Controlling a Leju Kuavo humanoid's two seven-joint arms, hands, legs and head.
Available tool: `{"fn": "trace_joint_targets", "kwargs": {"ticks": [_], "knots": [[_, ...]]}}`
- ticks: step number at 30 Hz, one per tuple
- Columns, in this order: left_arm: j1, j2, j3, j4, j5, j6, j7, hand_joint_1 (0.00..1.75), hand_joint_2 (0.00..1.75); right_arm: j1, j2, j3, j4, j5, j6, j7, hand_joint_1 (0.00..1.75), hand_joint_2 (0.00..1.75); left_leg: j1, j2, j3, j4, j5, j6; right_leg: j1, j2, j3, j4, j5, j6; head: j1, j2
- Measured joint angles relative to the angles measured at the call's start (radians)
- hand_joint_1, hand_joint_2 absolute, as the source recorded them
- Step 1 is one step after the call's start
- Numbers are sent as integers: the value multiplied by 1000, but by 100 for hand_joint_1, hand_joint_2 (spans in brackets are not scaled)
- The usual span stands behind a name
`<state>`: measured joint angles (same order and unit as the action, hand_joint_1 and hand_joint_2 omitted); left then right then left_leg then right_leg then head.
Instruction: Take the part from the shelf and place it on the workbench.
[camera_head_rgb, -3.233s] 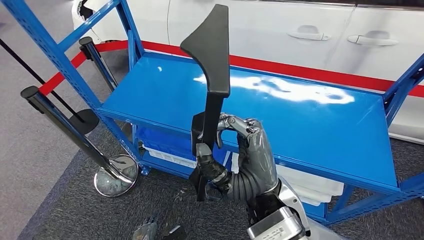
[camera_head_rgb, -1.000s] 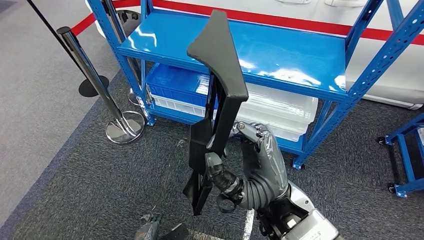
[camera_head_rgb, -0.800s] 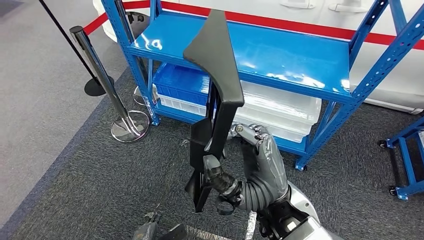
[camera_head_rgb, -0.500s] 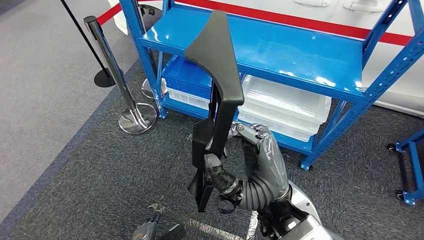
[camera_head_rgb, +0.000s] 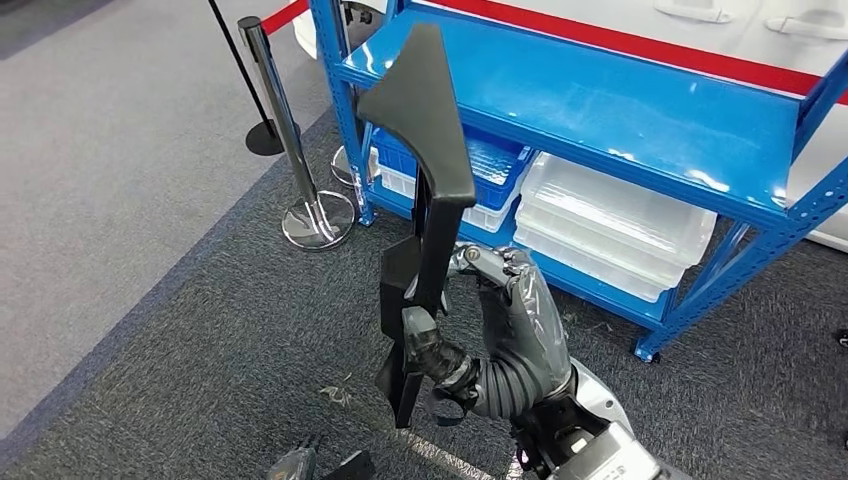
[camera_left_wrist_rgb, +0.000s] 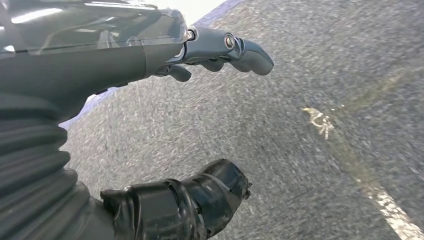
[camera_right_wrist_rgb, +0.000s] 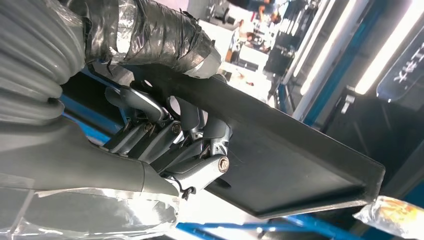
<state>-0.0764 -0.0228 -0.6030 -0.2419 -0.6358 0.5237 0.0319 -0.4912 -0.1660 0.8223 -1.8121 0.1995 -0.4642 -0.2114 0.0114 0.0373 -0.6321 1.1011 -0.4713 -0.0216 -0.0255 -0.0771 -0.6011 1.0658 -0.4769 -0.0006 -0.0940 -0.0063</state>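
A long black plastic part (camera_head_rgb: 425, 190) stands upright in the middle of the head view, its wide flared end up. My right hand (camera_head_rgb: 490, 320) grips its lower half, thumb on one side and fingers wrapped round the other. In the right wrist view the fingers (camera_right_wrist_rgb: 187, 145) clasp the flat black part (camera_right_wrist_rgb: 280, 160). My left hand (camera_left_wrist_rgb: 165, 115) hangs over the grey carpet with thumb and fingers apart and nothing between them. The blue shelf (camera_head_rgb: 620, 110) stands behind the part, its top board bare.
Clear and blue plastic bins (camera_head_rgb: 610, 225) sit on the shelf's lower level. A chrome stanchion (camera_head_rgb: 300, 150) with a round base stands left of the shelf, a second black post (camera_head_rgb: 245, 90) behind it. Dark carpet (camera_head_rgb: 200, 340) spreads in front.
The camera has moved: the shelf and stanchions have slid right and farther off in the picture. The part stays upright in my right hand, grip unchanged.
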Motion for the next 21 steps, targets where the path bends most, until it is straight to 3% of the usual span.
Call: {"fn": "trace_joint_targets", "kwargs": {"ticks": [2,4,5,7,9,11,12,13,15,17,19,21], "knots": [[-4,0,-1,0,0,0,2,0,175,-1,0,0,-1,0,0,0,173,175,-12,18,23,-57,8,11,4,-16,-1,-4,3,8,1,0],[-3,1,-1,0,0,-1,5,0,175,0,0,-1,-1,0,1,0,173,175,-17,1,19,-65,17,26,4,-33,-1,-11,8,20,2,0],[0,1,-2,0,0,-1,6,0,175,0,0,-1,-1,-1,2,0,173,175,-16,-9,18,-72,24,33,2,-24,-3,-8,2,25,2,0],[3,2,-4,0,0,-1,8,0,175,-1,-1,-2,-1,-2,5,0,173,175,-13,-27,20,-85,36,48,0,21,-26,46,-40,29,4,0],[1,1,-6,0,0,-2,10,0,175,1,-1,-2,-1,-4,8,0,173,175,-14,-46,17,-87,41,57,5,65,-77,169,-104,24,7,0],[0,0,-7,0,0,-2,11,0,175,5,-2,-2,0,-6,10,-1,173,175,-16,-69,12,-82,43,61,10,76,-116,257,-127,20,8,0],[0,0,-7,0,1,-2,12,0,175,6,-2,-2,0,-7,11,-1,173,175,-17,-82,10,-78,43,61,10,78,-112,250,-112,19,8,0],[1,-1,-8,0,2,-3,13,0,175,6,-2,-2,0,-8,11,-2,173,175,-17,-96,8,-73,42,61,9,82,-90,206,-82,18,8,0],[0,-1,-8,0,4,-3,14,0,175,6,-2,-2,-1,-10,11,-3,173,175,-17,-122,-1,-57,39,56,2,120,-29,78,-30,18,8,0],[-1,-1,-8,0,6,-3,15,0,175,7,-2,-3,-2,-12,11,-5,173,175,-16,-145,-17,-43,38,47,-1,153,-1,17,-18,19,8,0],[1,0,-8,0,7,-4,16,0,175,7,-2,-3,-3,-14,11,-9,173,175,-12,-166,-27,-42,44,36,1,141,0,15,-15,13,8,0],[5,0,-9,1,8,-4,17,0,175,6,-1,-3,-4,-14,12,-12,173,175,-14,-145,-40,-25,34,24,-1,116,3,7,-8,2,3,0]]}}
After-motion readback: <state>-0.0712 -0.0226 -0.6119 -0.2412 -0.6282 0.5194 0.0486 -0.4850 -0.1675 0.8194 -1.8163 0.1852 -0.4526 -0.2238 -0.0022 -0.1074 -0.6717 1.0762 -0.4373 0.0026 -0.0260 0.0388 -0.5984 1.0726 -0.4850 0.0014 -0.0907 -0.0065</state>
